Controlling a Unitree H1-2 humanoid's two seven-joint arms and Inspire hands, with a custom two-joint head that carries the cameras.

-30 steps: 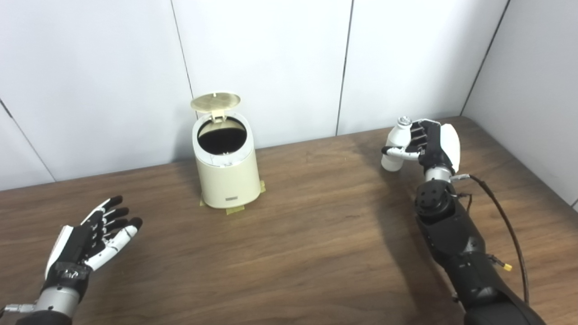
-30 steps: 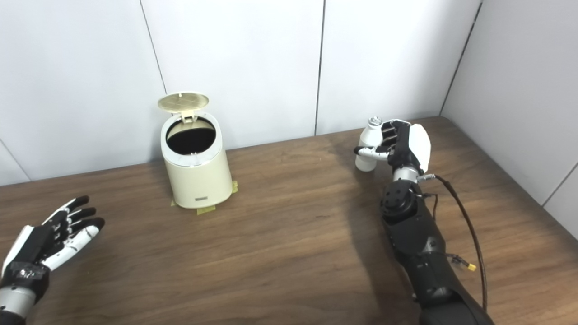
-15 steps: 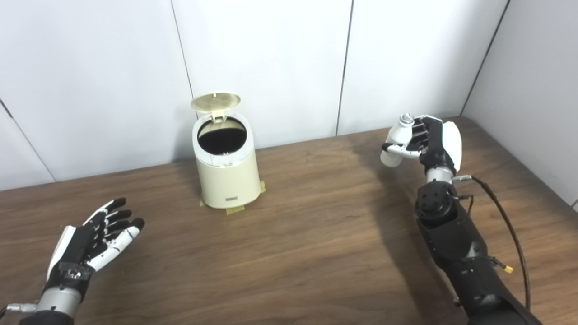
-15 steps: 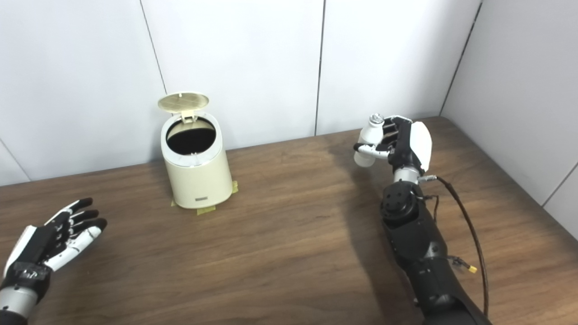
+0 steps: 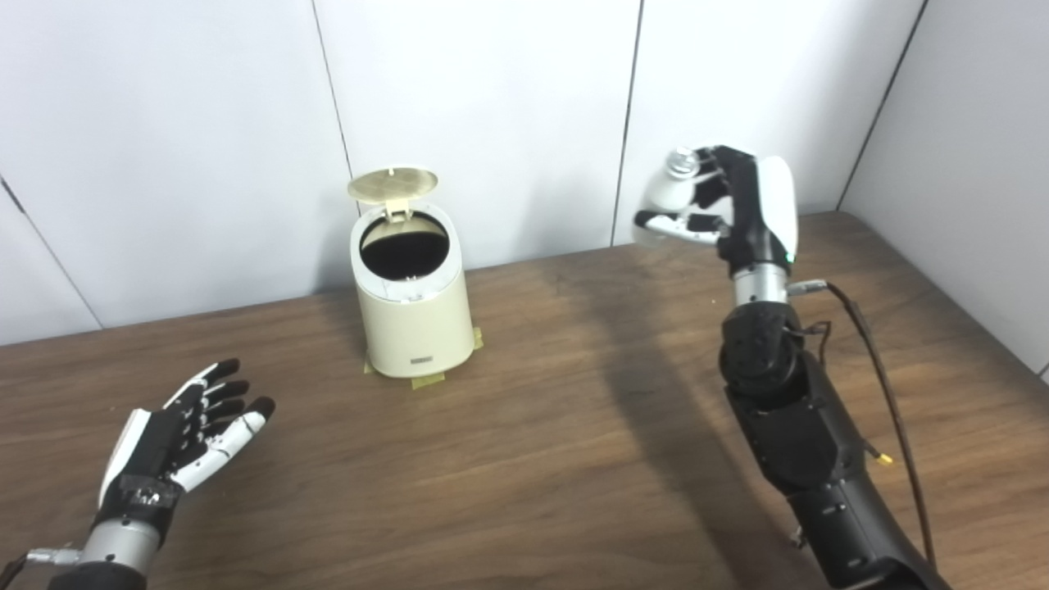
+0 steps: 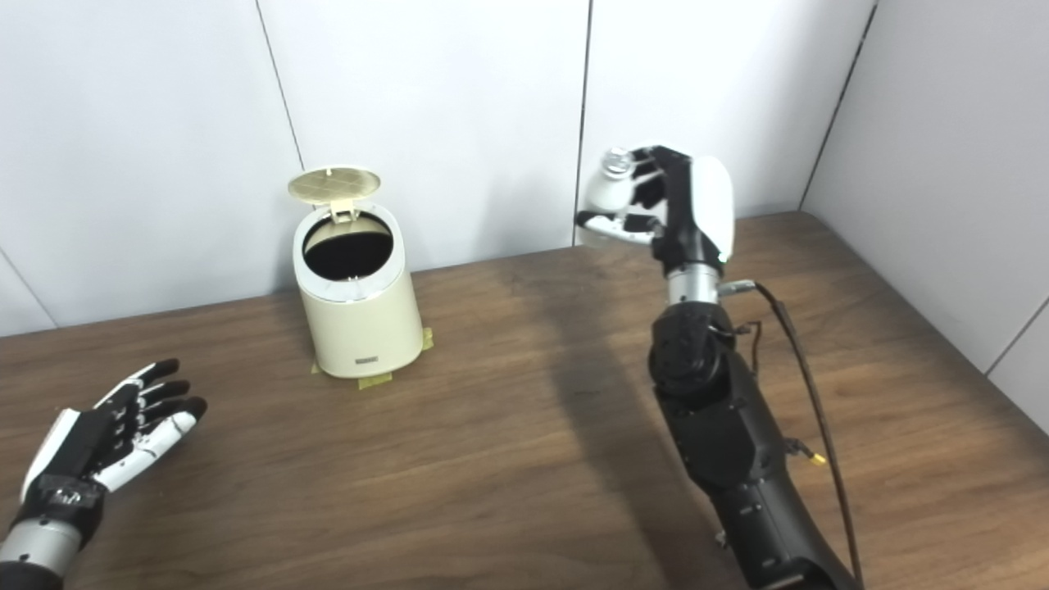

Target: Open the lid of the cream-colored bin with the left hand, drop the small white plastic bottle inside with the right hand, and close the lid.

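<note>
Lifted off the table [image 5: 574, 459] since a second ago, the right hand [image 5: 729, 209] now carries the small white plastic bottle [image 5: 665, 199], fingers wrapped round it, high and partway toward the cream-colored bin [image 5: 410, 303]. Its lid [image 5: 392, 183] already stands open. Low at the near left, the left hand [image 5: 184, 434] waits with fingers spread, empty. Dropping and closing remain.

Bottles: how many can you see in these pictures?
1. The bottle is held in the right robot hand, raised above the table, to the right of the open bin. The bin's inside is dark; something may be hidden.
</note>
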